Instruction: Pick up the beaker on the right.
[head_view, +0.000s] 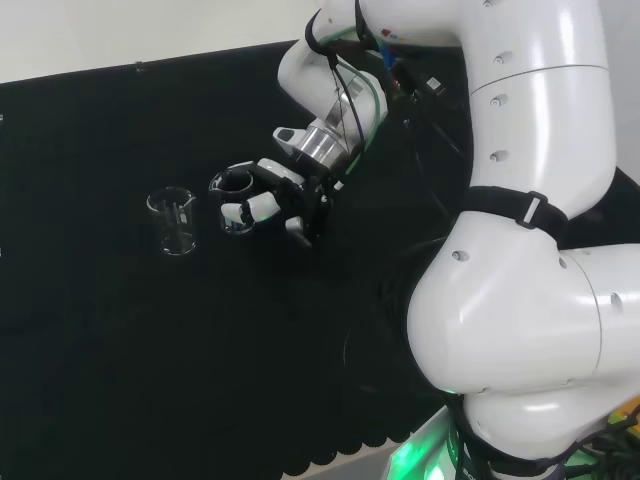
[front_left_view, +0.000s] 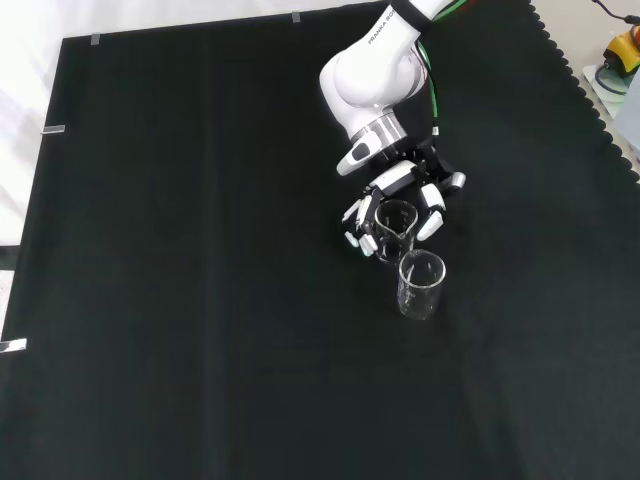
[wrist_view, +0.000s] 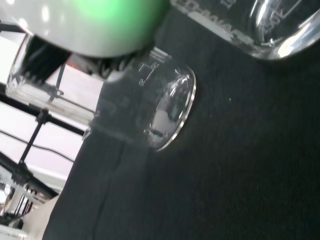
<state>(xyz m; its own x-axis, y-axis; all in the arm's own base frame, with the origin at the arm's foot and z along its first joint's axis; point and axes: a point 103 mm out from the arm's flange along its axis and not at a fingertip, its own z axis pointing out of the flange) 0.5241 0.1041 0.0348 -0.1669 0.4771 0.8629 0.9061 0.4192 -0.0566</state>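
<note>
Glass beaker enclosed by the black and white robot hand (front_left_view: 400, 200) on the black-cloth desk (front_left_view: 200, 300).
Two clear glass beakers stand close together: in the head view, the right-hand clear glass beaker (head_view: 236, 200) sits within the hand's grasp, and the other clear glass beaker (head_view: 174, 220) stands free to its left. Curled fingers (front_left_view: 356, 222) wrap one side and the thumb the other, probably so it can be lifted upright; whether its base has left the cloth, I cannot tell.

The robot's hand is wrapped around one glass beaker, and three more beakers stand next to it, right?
Not quite. The hand is wrapped around one beaker, but just one other beaker stands beside it, not three. The front view shows this.
</note>
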